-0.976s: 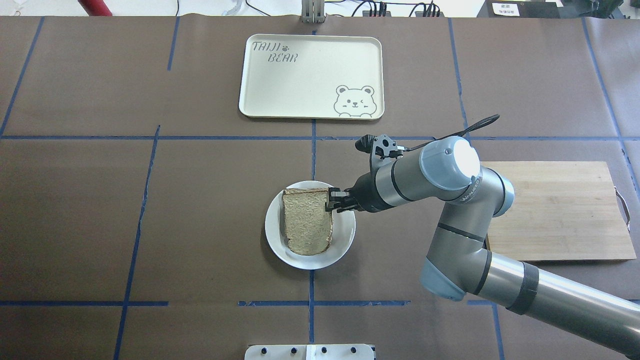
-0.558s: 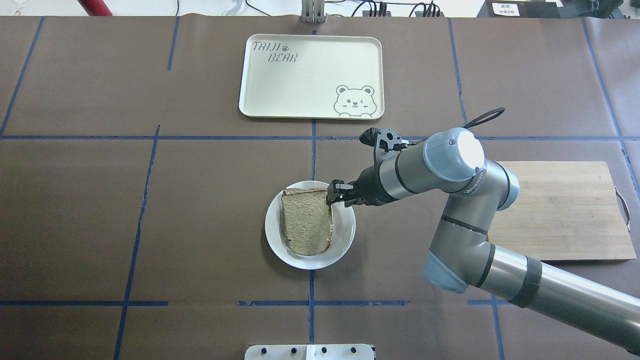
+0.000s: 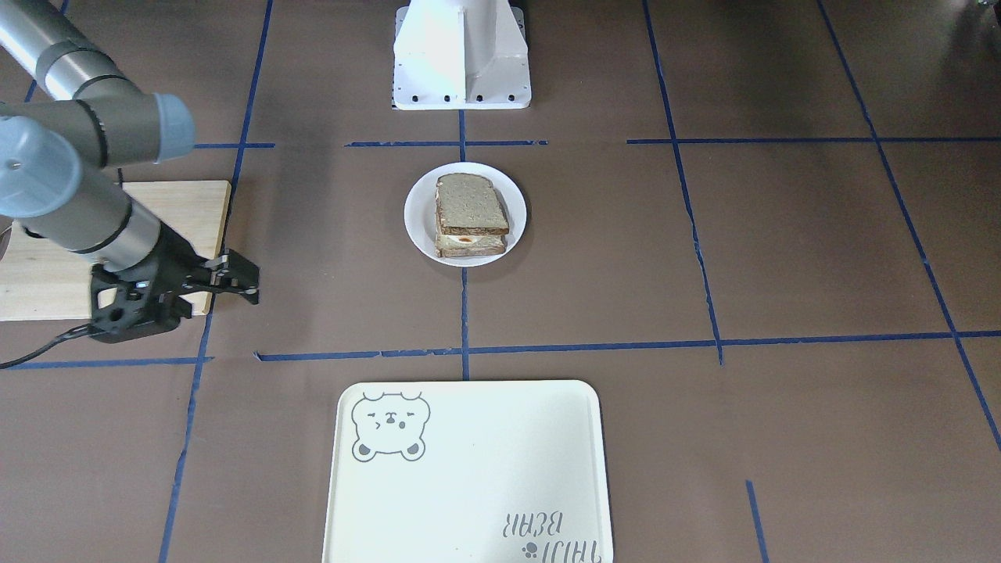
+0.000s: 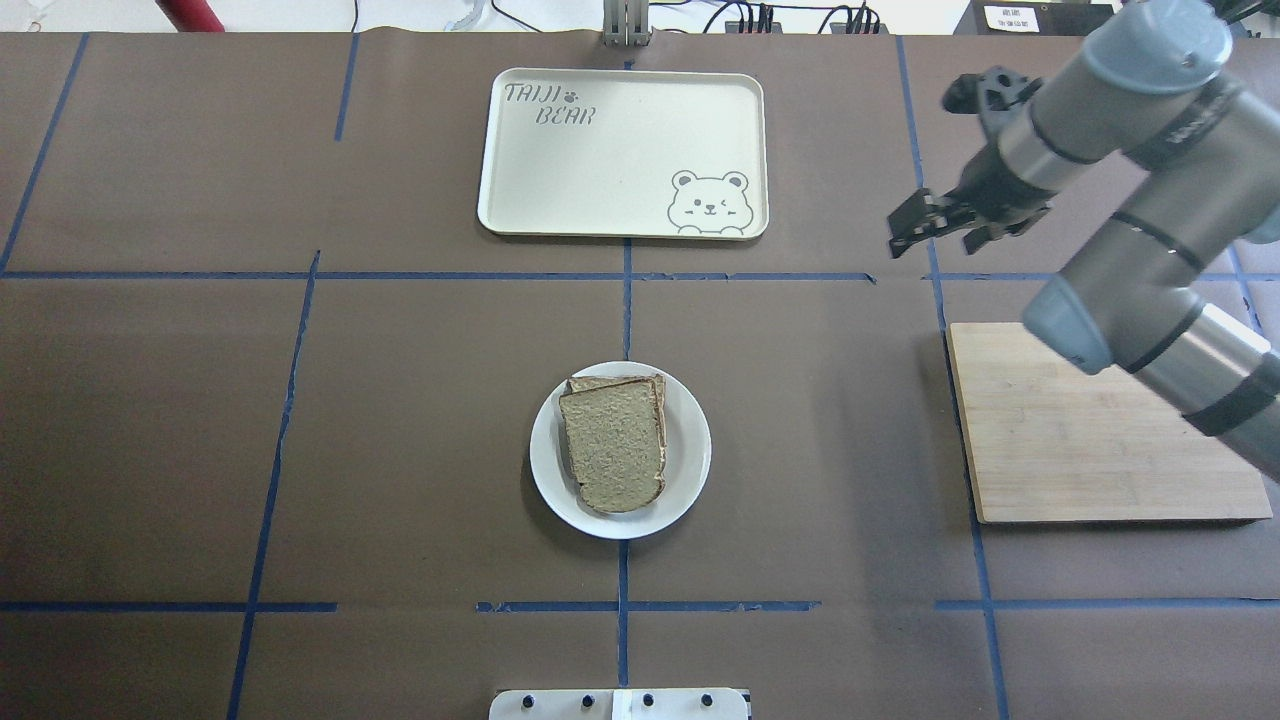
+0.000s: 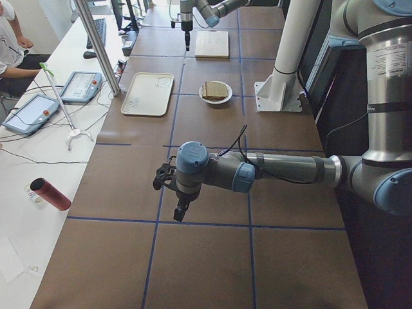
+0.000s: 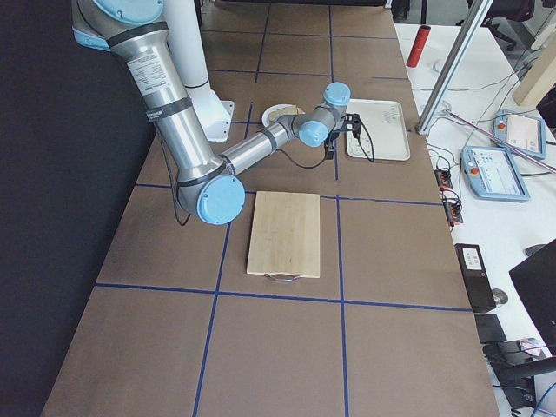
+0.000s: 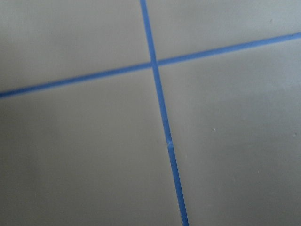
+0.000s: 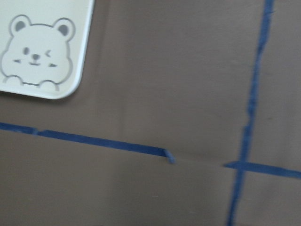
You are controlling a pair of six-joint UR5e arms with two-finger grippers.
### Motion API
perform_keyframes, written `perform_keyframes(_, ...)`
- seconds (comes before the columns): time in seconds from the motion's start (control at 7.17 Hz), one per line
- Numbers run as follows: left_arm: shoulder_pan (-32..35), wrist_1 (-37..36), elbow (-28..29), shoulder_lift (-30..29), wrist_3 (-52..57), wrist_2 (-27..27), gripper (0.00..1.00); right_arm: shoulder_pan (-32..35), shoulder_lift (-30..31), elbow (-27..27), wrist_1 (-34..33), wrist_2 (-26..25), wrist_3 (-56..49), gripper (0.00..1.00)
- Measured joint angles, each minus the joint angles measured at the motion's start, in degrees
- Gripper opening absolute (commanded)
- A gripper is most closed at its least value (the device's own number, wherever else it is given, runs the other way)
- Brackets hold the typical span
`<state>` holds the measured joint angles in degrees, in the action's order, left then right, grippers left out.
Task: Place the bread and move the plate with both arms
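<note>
Bread [image 4: 612, 452] lies stacked on the plate [image 4: 691, 450], right gripper [image 4: 897, 237] well apart.

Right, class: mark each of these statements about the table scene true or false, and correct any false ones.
1. The bread lies on the white plate. True.
2. The right gripper grips the bread. False: it hangs open, away from the plate, beyond the cutting board.
3. The plate sits on the bear tray. False: it sits on the table, apart from the tray.
4. A fried egg shows under the bread. True.
</note>
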<state>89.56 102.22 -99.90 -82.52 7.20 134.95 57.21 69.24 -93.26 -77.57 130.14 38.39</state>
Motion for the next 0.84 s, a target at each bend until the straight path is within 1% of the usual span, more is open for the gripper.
perform_keyframes(0.14,-0.21,0.99,1.29,-1.73,-1.15,1.14,1.0,5.27,4.92,-0.91,-2.06,1.03,-11.0,1.0)
perform_keyframes(0.42,-0.49,1.97,2.39,-3.1,-5.09,4.54,1.0,15.58,15.5,-1.56,-3.23,2.21,-30.81,1.0)
perform_keyframes(0.56,-1.12,2.54,2.13,-3.25,-6.07,5.14,1.0,20.35,20.35,-1.55,-3.32,2.28,-38.15,1.0)
perform_keyframes(0.7,-2.42,2.82,1.99,-3.26,-6.96,5.85,1.0,24.26,23.94,-1.56,-3.66,2.37,-42.59,1.0)
perform_keyframes(0.84,-4.01,3.72,1.77,-3.31,-10.63,8.45,1.0,26.93,25.8,-2.03,-5.8,2.55,-45.3,1.0)
